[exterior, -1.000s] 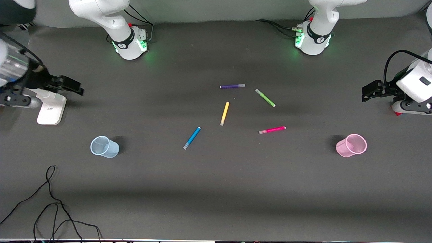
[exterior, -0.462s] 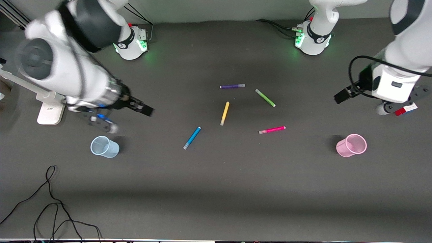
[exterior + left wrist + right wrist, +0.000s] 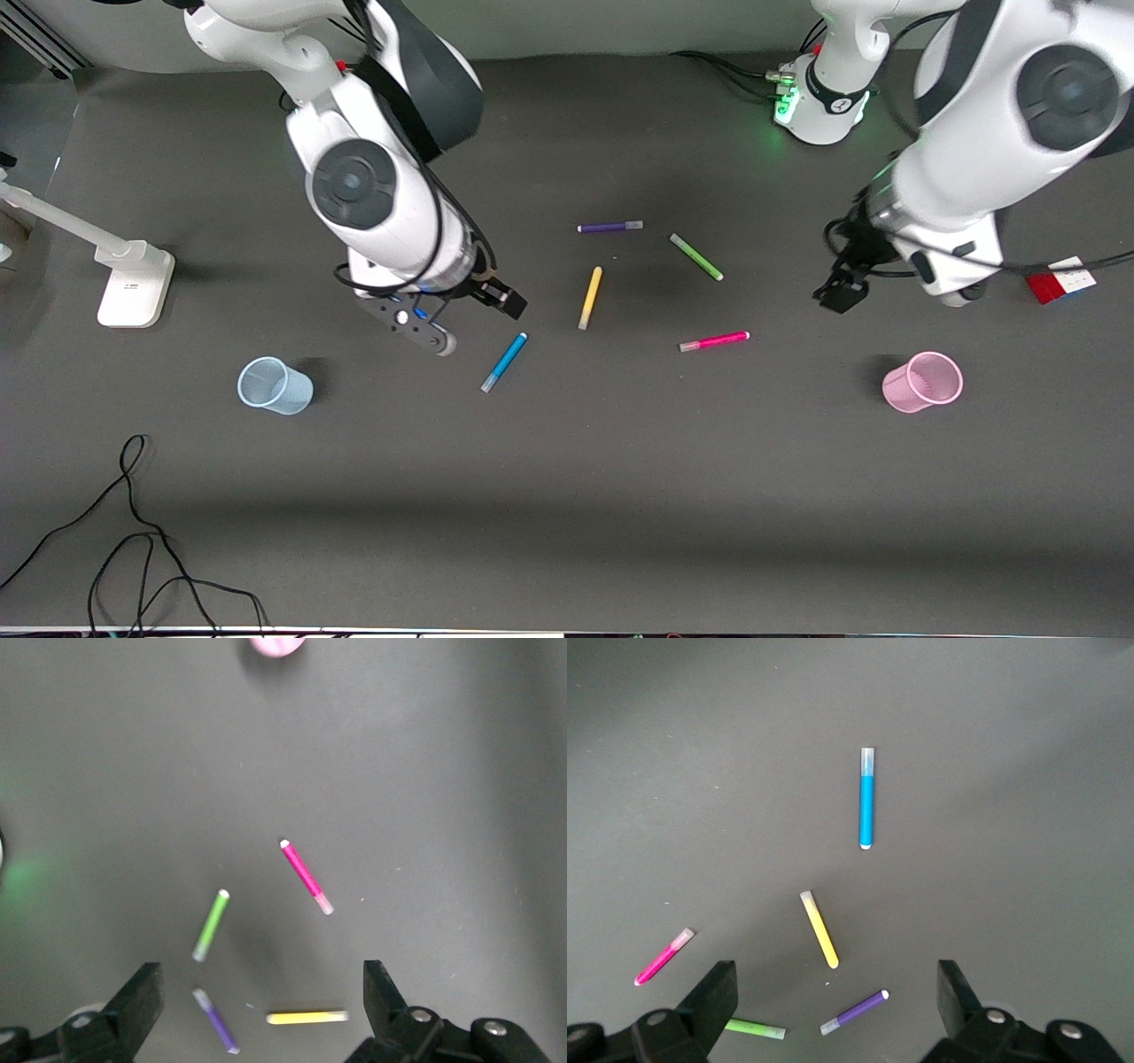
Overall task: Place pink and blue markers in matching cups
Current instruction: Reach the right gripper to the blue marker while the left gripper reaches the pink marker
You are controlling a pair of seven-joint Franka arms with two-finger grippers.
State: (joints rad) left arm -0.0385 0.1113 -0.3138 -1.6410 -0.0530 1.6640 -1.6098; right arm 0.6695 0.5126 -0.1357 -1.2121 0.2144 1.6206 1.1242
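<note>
Blue marker (image 3: 504, 361) and pink marker (image 3: 714, 341) lie under wide-open right gripper (image 3: 496, 297) and left gripper (image 3: 842, 288).

In the frame's middle I see my right gripper (image 3: 501, 299) hanging high above the blue marker (image 3: 504, 361); my left gripper (image 3: 840, 292) hangs at right, above the pink cup (image 3: 921, 382). The pink marker (image 3: 714, 341) lies centre-right, and the blue cup (image 3: 275, 385) stands lower left.
</note>
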